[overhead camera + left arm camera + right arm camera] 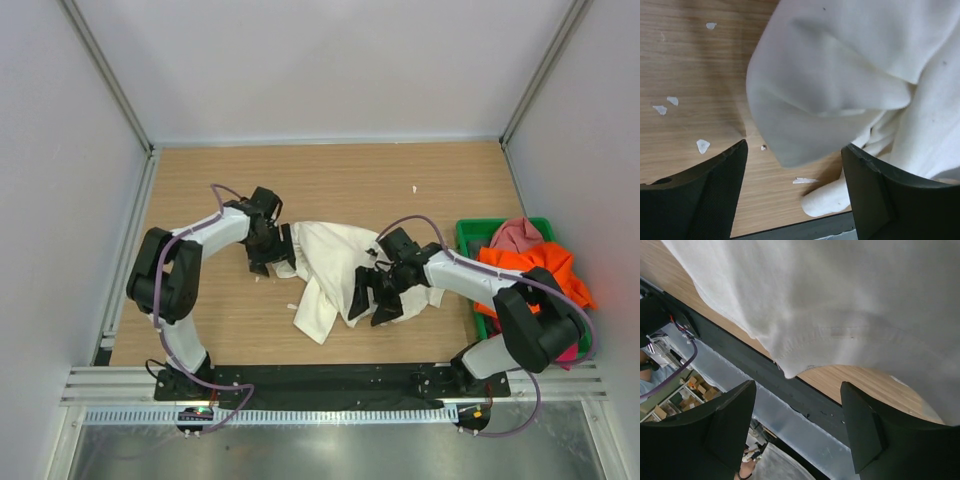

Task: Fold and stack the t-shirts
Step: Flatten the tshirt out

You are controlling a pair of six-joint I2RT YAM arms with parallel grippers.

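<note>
Both wide apart: left hand [272,252] and right hand [372,300] over cream t-shirt [325,262]

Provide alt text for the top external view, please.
A crumpled cream-white t-shirt lies mid-table, the open left gripper at its left edge and the open right gripper over its right side. An orange shirt and pink shirt fill a green bin.

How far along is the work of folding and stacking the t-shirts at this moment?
Done: nothing yet; no folded shirt or stack shows on the table. In hand: the cream-white t-shirt lies crumpled between the arms, with the left gripper and the right gripper both open at its two sides, holding nothing. Left: fold this one, then the orange shirt and pink shirt heaped in the green bin.
</note>
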